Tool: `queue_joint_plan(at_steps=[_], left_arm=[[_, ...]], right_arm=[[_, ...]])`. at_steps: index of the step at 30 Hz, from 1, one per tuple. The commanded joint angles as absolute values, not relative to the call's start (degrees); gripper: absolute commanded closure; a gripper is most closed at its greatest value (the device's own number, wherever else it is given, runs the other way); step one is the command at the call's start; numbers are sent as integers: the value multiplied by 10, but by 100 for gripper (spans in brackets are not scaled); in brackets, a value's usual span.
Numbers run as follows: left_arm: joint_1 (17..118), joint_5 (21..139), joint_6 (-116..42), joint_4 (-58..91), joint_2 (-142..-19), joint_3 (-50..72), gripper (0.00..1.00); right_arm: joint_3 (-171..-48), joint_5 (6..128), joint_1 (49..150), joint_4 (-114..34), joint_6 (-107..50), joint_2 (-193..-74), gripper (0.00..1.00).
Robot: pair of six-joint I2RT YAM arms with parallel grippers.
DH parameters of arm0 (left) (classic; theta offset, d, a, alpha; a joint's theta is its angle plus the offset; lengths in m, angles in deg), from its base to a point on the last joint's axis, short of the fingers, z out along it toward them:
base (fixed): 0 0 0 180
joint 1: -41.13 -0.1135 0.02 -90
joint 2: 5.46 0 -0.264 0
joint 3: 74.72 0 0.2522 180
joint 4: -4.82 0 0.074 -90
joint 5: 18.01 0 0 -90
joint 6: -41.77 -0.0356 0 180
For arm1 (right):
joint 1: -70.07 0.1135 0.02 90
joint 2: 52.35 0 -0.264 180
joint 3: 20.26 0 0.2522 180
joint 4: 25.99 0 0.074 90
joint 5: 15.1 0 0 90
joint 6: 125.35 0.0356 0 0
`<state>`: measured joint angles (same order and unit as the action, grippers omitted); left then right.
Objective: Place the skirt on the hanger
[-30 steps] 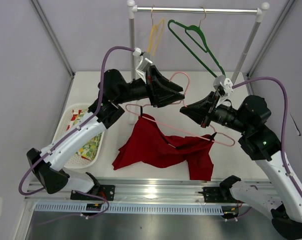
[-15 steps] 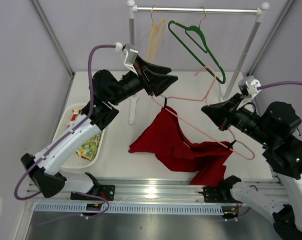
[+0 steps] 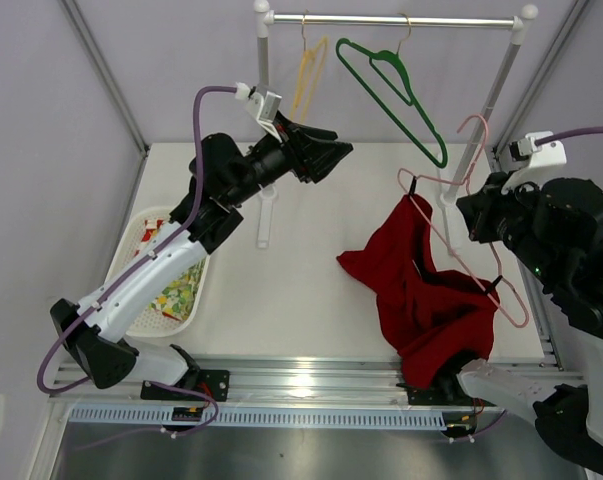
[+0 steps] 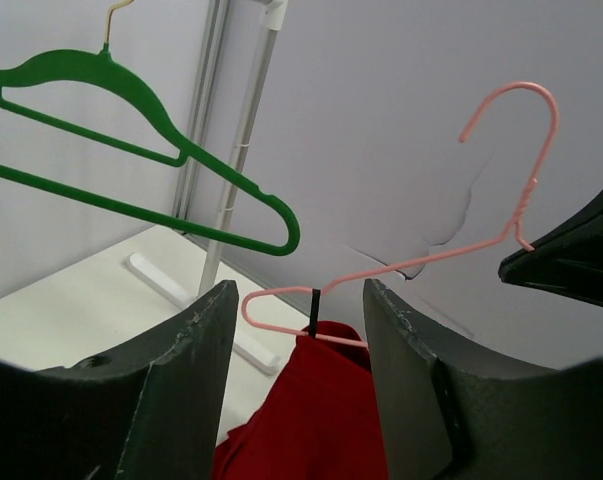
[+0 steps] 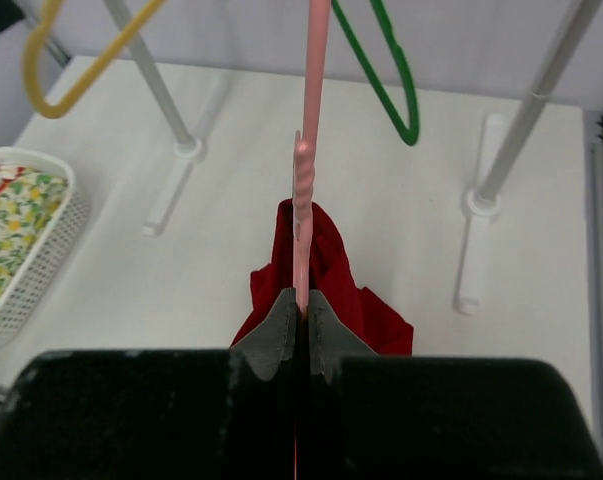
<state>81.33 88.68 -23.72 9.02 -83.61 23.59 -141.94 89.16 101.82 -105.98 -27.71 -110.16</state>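
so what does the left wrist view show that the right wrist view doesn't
Only the left wrist view: the hanger seen side-on with its hook, a black clip near its end, and the open left gripper holding nothing. Only the right wrist view: the yellow hanger and the basket with floral cloth. Both: the right gripper on the hanger's wire, the skirt hanging on the hanger, the green hanger and the rack.
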Motion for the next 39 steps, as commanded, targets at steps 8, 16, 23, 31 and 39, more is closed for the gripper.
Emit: queue_joint_plan(at_steps=[8, 16, 23, 31, 39], left_arm=[[796, 890, -247, 91, -826, 258, 43], [794, 897, -242, 82, -830, 257, 43], [794, 898, -247, 86, -827, 255, 43], [792, 900, -249, 87, -815, 245, 43], [785, 899, -258, 94, -790, 224, 43]], right_arm=[[-1431, 1009, 1006, -1118, -245, -1126, 100], [-1384, 1031, 955, -1086, -252, -1106, 100], [-1312, 1068, 946, -981, -273, -1074, 100], [-1215, 1017, 895, -752, -316, -1047, 100], [-1237, 786, 732, -657, -309, -1108, 100]])
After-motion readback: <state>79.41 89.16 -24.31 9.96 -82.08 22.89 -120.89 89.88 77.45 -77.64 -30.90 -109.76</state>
